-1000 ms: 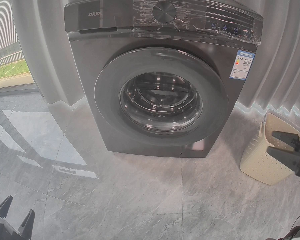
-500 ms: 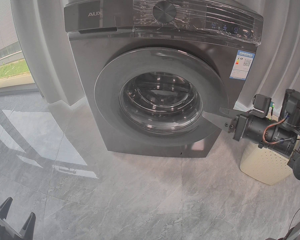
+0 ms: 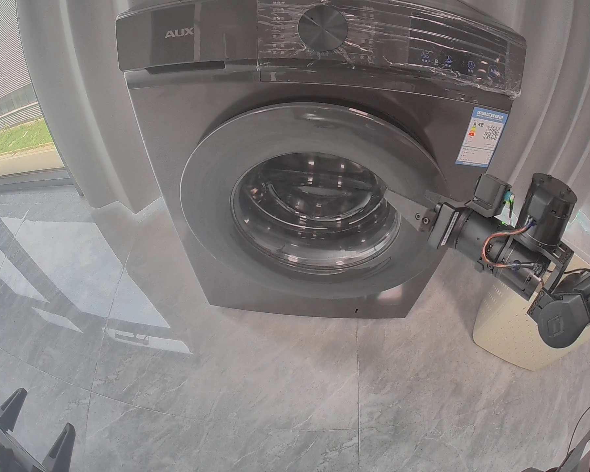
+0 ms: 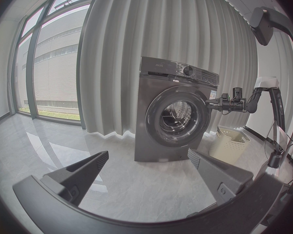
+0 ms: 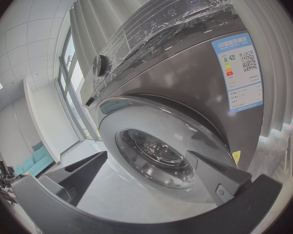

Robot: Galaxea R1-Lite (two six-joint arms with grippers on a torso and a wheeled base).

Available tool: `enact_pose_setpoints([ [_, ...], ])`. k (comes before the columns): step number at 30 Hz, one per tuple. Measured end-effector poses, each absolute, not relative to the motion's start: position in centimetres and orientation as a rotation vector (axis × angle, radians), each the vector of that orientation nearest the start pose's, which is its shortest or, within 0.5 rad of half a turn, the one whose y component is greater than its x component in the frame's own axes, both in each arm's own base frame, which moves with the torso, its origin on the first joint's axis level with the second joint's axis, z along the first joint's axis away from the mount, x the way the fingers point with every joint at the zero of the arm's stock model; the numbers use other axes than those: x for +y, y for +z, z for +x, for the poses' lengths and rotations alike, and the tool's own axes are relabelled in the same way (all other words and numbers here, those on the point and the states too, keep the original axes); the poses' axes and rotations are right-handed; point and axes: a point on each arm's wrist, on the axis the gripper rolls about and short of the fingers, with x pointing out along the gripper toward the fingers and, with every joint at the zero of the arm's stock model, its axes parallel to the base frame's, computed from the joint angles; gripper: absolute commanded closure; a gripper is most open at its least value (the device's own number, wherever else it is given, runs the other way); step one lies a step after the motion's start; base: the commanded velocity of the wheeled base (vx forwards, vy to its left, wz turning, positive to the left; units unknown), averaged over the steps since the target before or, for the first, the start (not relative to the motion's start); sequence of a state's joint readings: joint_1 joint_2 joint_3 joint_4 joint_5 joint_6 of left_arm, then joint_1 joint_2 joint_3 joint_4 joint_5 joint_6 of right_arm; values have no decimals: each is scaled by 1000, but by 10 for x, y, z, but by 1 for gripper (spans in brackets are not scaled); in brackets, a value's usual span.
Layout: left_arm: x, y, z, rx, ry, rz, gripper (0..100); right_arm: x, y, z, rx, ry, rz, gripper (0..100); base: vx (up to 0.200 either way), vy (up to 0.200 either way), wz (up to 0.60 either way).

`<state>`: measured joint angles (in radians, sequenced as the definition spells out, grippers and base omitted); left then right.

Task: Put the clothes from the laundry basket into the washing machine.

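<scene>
The grey washing machine (image 3: 295, 139) stands against the curtain with its round glass door (image 3: 314, 211) shut. My right gripper (image 3: 400, 204) is open, held level at the door's right rim, its fingertips close to or touching it. In the right wrist view the spread fingers (image 5: 218, 176) frame the door (image 5: 156, 160). The cream laundry basket (image 3: 505, 335) stands on the floor right of the machine, its inside hidden behind my right arm. My left gripper (image 3: 44, 411) is open and low, far from the machine, with nothing in it.
Grey tiled floor (image 3: 242, 375) lies open in front of the machine. A pleated curtain (image 4: 127, 59) hangs behind it and a window (image 4: 55, 65) is to the left. The basket (image 4: 229, 143) sits near the wall.
My right arm swung from above the basket leftward and down to the door's right rim. The head camera shifted slightly. The left gripper stayed put.
</scene>
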<state>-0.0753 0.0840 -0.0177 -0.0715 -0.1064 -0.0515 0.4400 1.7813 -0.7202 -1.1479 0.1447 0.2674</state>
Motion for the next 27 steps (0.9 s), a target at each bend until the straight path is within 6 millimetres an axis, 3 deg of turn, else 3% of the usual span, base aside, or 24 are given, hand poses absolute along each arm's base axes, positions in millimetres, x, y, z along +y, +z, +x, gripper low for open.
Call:
enact_pose_setpoints([
  [11, -1, 89, -17, -2, -184, -36, 0, 138, 180, 293, -24, 571, 265, 0, 0, 0, 0],
  [17, -1, 89, -17, -3, -186, -27, 0, 138, 180, 294, -29, 561, 250, 0, 200, 0, 0],
  [27, -2, 89, -18, -3, -221, -21, 0, 138, 180, 296, -25, 537, 251, 0, 0, 0, 0],
])
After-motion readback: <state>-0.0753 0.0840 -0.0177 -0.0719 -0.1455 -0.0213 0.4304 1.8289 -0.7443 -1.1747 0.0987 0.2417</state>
